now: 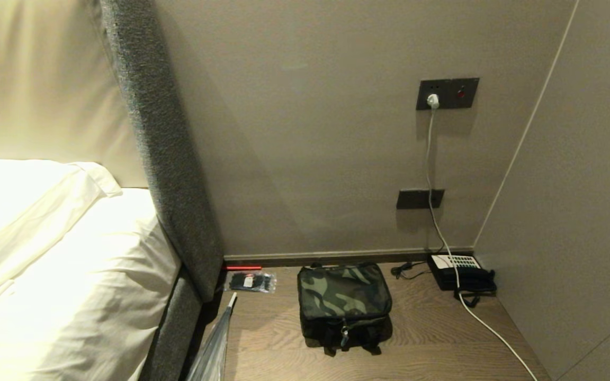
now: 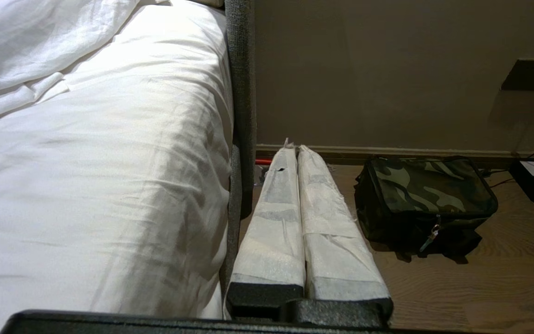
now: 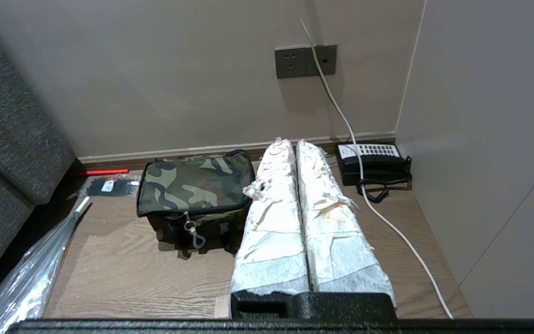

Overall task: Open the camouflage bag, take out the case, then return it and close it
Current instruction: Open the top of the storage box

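Both claws, the left gripper (image 2: 297,150) and right gripper (image 3: 293,144), are squeezed shut and empty, so poking the zipped camouflage bag (image 1: 344,296) could shove it toward the telephone (image 1: 461,271) at its two o'clock.

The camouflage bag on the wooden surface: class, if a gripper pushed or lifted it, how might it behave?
The camouflage bag looks like soft fabric, so its sides would probably dent. Its broad, low shape suggests sliding rather than tipping. The dangling zipper pull would likely swing.
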Motion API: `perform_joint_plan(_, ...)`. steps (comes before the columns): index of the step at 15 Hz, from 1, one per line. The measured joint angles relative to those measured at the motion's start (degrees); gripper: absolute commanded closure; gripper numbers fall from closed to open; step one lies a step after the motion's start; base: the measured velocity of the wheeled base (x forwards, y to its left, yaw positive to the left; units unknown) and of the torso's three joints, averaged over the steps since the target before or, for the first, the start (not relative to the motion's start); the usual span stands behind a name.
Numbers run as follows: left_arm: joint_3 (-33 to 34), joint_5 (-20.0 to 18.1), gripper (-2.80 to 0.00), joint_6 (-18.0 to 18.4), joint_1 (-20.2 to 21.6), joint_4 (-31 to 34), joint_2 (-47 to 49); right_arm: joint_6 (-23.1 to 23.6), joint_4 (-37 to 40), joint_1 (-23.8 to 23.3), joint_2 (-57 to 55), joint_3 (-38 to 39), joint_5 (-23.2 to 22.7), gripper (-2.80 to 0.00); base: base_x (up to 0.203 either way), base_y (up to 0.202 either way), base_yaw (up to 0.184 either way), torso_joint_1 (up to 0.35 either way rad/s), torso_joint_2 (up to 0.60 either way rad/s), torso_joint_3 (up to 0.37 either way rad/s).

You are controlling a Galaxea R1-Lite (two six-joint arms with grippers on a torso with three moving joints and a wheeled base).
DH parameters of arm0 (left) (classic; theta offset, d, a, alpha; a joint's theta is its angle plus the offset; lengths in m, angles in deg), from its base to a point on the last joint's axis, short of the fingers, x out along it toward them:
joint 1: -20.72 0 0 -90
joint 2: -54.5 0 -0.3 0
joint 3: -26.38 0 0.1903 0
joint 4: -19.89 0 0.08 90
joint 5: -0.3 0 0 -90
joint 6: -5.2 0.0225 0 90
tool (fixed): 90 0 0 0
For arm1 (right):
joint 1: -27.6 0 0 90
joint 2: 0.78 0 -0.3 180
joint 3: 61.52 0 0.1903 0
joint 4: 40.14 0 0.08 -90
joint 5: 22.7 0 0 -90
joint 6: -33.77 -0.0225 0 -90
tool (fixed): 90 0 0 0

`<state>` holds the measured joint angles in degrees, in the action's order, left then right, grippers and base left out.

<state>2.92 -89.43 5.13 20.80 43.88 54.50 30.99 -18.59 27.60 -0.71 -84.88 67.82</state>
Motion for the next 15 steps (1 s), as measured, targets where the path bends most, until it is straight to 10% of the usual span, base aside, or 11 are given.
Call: perform_joint_plan(15,-0.1,-0.1,0.00,0.3,0.0,0.2,0.0,0.0,0.0,0.0,0.0,0.0,0.0,0.00,0.000,0.000,0.000,0.000,0.00,0.000)
